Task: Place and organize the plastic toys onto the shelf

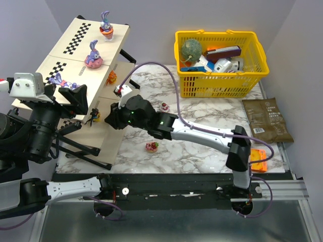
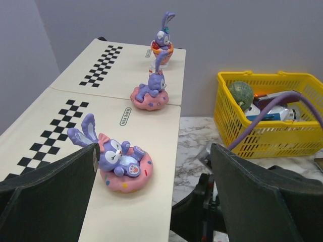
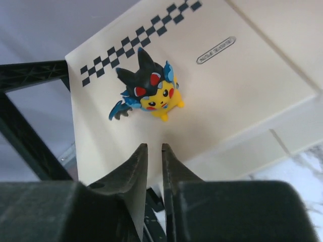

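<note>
Left wrist: three rabbit toys (image 2: pixel 121 160) on shelf (image 2: pixel 128 68)

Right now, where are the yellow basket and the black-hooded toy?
yellow basket (image 1: pixel 220 85): top external view, on its front wall.
black-hooded toy (image 3: pixel 160 99): right wrist view, on its yellow face.

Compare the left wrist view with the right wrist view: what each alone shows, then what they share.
Left wrist only: three purple rabbit figurines in a row, the yellow basket, the open left gripper. Right wrist only: a yellow figurine in a black hood, the right gripper nearly shut and empty. Both: the shelf, beige panels with checkered strips.
</note>
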